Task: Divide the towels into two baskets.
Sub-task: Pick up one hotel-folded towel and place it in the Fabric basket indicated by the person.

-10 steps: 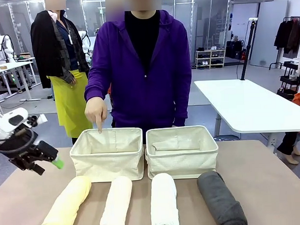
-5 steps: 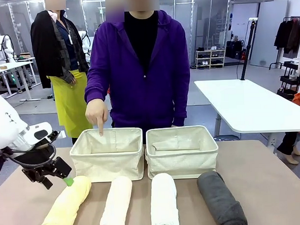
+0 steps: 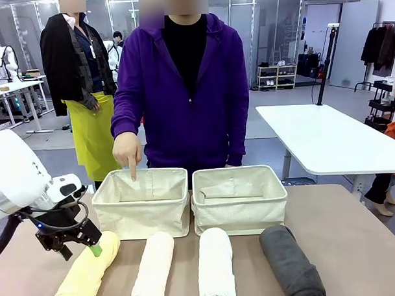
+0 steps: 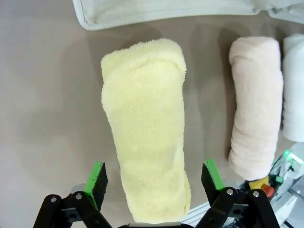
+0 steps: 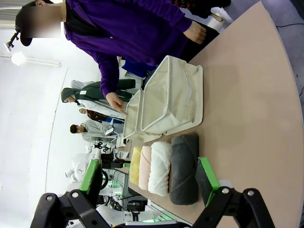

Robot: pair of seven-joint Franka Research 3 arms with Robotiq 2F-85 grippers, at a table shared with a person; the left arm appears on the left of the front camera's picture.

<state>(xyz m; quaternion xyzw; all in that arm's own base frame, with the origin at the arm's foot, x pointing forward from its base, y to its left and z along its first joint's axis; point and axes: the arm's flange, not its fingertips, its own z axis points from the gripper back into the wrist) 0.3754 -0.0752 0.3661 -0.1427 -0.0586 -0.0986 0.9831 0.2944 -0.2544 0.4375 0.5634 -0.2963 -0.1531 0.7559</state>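
Four rolled towels lie in a row in front of two cream baskets: pale yellow [image 3: 88,272], cream [image 3: 153,270], white [image 3: 216,267] and charcoal [image 3: 291,261]. My left gripper [image 3: 90,246] hangs open just above the yellow towel's far end. In the left wrist view its green pads [image 4: 97,176] straddle the yellow towel [image 4: 145,128] without touching it. The left basket [image 3: 142,205] and right basket [image 3: 238,202] both look empty. My right gripper [image 5: 149,179] is open and holds nothing, well back from the charcoal towel [image 5: 185,166].
A person in a purple top stands behind the baskets, one hand [image 3: 127,154] pointing a finger down into the left basket. Bare table [image 3: 357,246] lies to the right of the charcoal towel. The cream towel [image 4: 254,104] lies close beside the yellow one.
My left arm has swung right and down, from beside the table's left edge to just over the yellow towel's far end. The towels, baskets and pointing hand have stayed put.
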